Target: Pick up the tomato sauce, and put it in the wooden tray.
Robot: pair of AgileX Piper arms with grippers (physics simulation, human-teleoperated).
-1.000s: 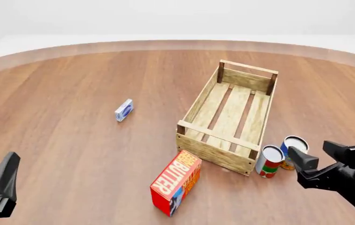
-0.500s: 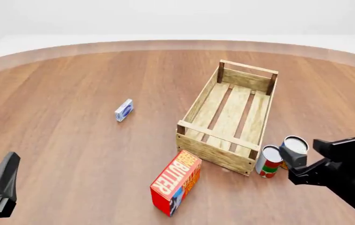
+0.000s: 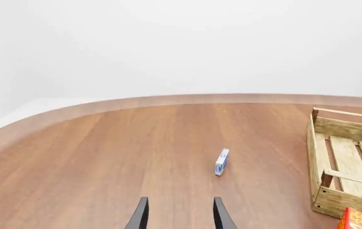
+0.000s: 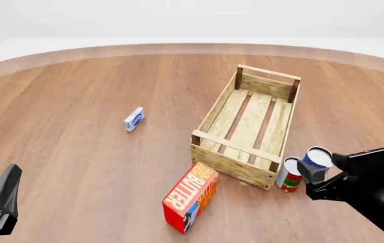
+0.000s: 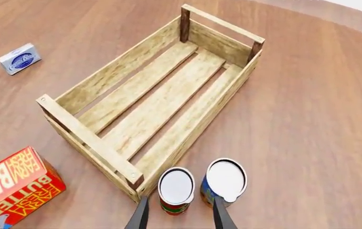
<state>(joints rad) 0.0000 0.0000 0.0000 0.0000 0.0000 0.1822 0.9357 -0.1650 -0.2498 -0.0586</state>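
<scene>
The step in hand was judged to be the approach before the grasp: the tomato sauce stood upright at the lower right of the front view, its long axis vertical and its silver-white top facing up, resting on the bench and not yet lifted. It stood just beside the near right corner of the wooden tray, with the blue-and-orange can close on its right; whether the two cans touched could not be told. The right gripper was spread and held nothing; in the right wrist view its fingers appeared at the bottom edge, the can's top between them and the second can's rim close to one finger. The next move was judged to call for a descent with one finger on each side of the can, one passing through the narrow gap at the neighbouring can without disturbing it, then closure, a lift above the tray's side rail and a carry over the slats. The tray's long axis ran from the lower centre towards the upper right of the front view. The left gripper was spread and idle at the lower left. A butter box lay near the tray's front corner.
</scene>
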